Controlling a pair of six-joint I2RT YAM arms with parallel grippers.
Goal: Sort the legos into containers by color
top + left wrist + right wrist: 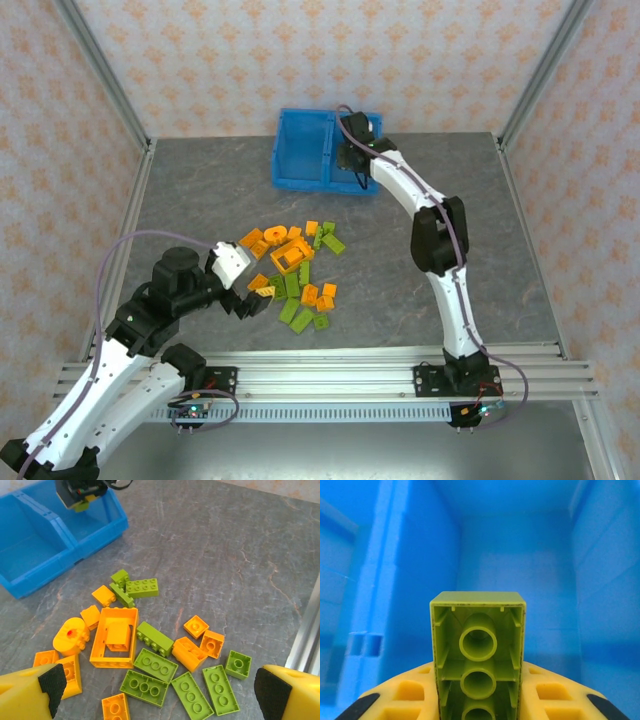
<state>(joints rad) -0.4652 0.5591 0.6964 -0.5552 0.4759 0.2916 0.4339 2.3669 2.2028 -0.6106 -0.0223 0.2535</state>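
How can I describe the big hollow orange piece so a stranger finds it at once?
On the grey table, find the brick pile in front of the blue bin. Near its middle lies the hollow orange piece: the only open frame, bigger than every brick, with a small orange brick inside.

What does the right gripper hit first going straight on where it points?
Likely the bare inner floor of the blue bin, right compartment; the green brick in the right gripper would touch first. Depth unclear.
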